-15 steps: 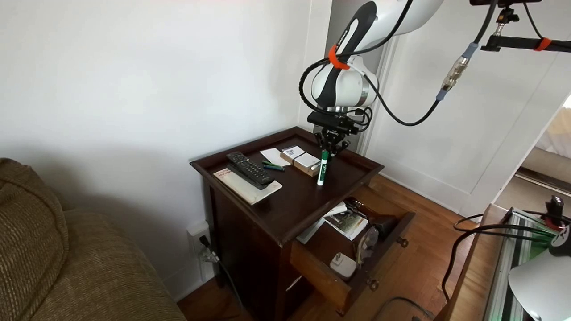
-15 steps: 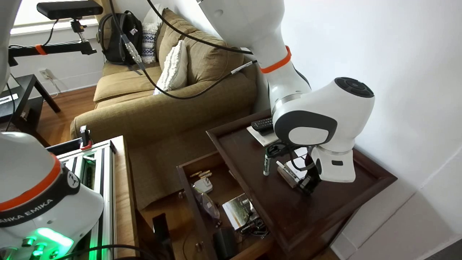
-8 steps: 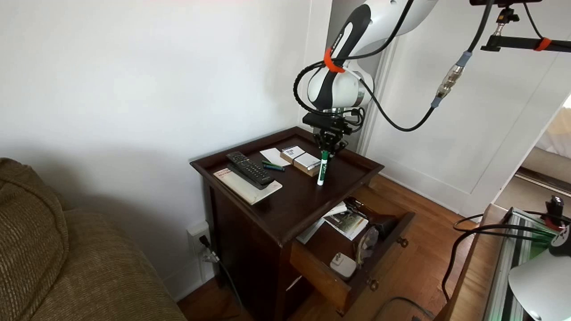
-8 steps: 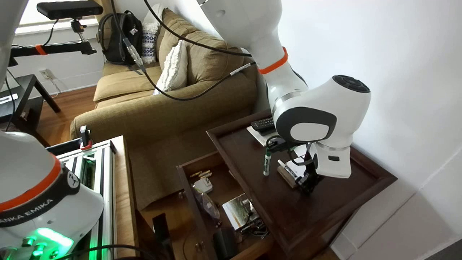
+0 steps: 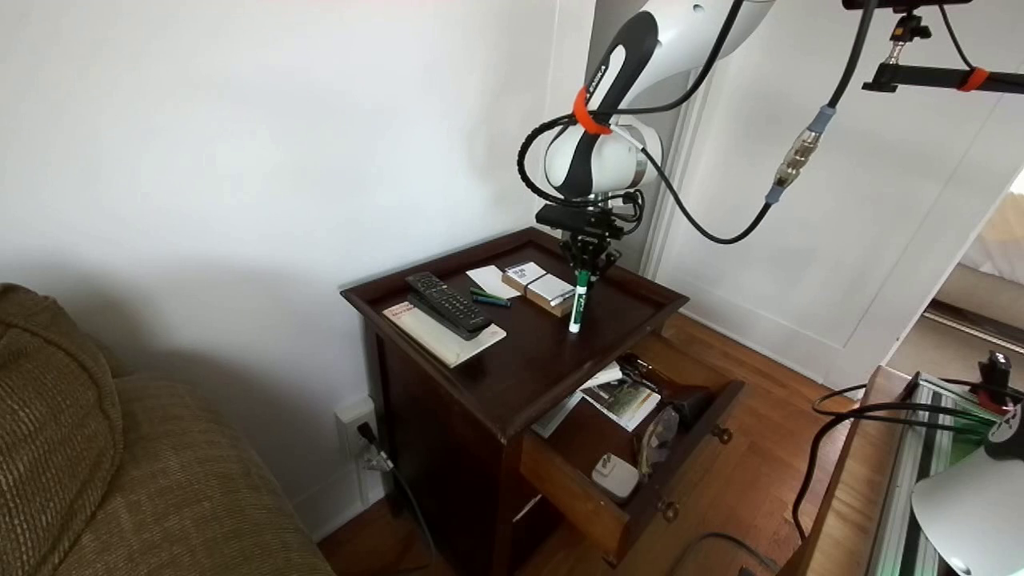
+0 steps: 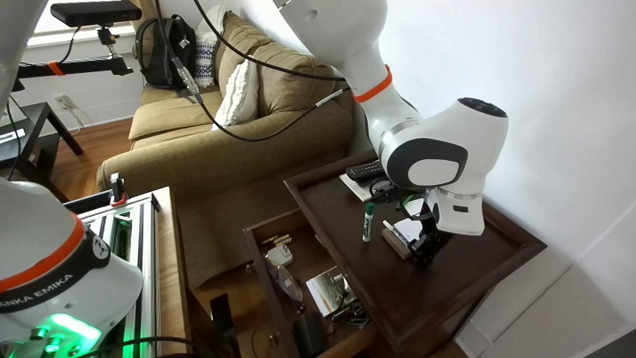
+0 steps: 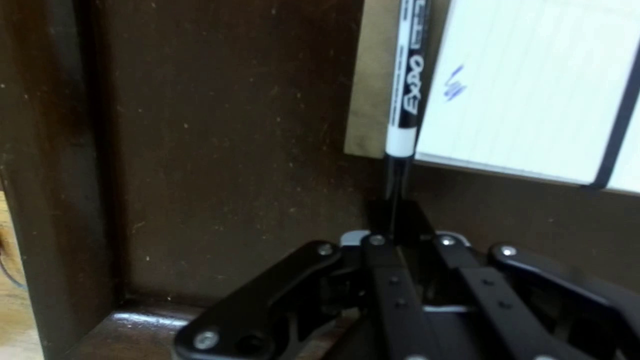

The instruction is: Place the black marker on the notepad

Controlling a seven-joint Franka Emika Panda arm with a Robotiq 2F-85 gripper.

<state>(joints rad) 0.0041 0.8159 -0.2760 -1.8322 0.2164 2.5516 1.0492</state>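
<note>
The black marker (image 7: 411, 80) is a slim dark and white stick with a white band. My gripper (image 7: 395, 217) is shut on its capped end in the wrist view, and the marker points away from the fingers. The notepad (image 7: 520, 95) is white with a black band and sits on a brown block. The marker lies along and over its left edge in the wrist view; I cannot tell if it touches. In an exterior view the marker (image 6: 397, 232) runs along the near edge of the notepad (image 6: 409, 227). The gripper (image 5: 590, 276) is partly hidden behind a green marker in an exterior view.
A green marker (image 5: 578, 304) stands upright near the notepad on the dark tray-topped nightstand (image 5: 532, 352). A remote (image 5: 450, 304) lies on a pale book (image 5: 432, 340). Dark green pens (image 5: 490, 298) and a white card (image 5: 490, 278) lie behind. The drawer (image 6: 323, 243) is open below.
The arm and gripper have turned slightly in place, still holding the black marker. The arm no longer covers the green marker's cap in an exterior view.
</note>
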